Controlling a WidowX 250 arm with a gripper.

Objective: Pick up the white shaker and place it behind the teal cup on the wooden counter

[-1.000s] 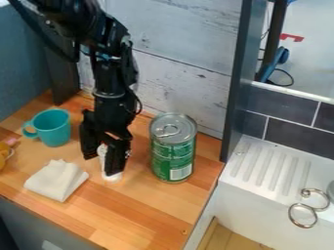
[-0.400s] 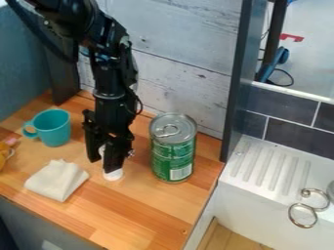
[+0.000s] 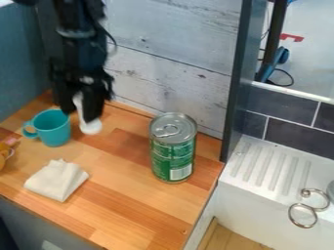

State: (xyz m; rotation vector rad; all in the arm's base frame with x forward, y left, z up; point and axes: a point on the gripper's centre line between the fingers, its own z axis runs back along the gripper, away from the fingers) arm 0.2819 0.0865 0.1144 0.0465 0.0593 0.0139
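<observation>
Wooden counter (image 3: pixel 130 205); mug (image 3: pixel 53 128) near the tool (image 3: pixel 82 110).

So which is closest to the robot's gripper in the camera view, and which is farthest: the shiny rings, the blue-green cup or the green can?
From the gripper, holding a white object:
1. Blue-green cup, just to its left in the picture.
2. Green can, to the right.
3. Shiny rings, far right.

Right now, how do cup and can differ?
The cup is plain teal; the can is green with a printed label and silver top. The cup is shorter than the can. The cup has a side handle, the can a ring pull on its closed lid. Both stand upright on the counter.
</observation>
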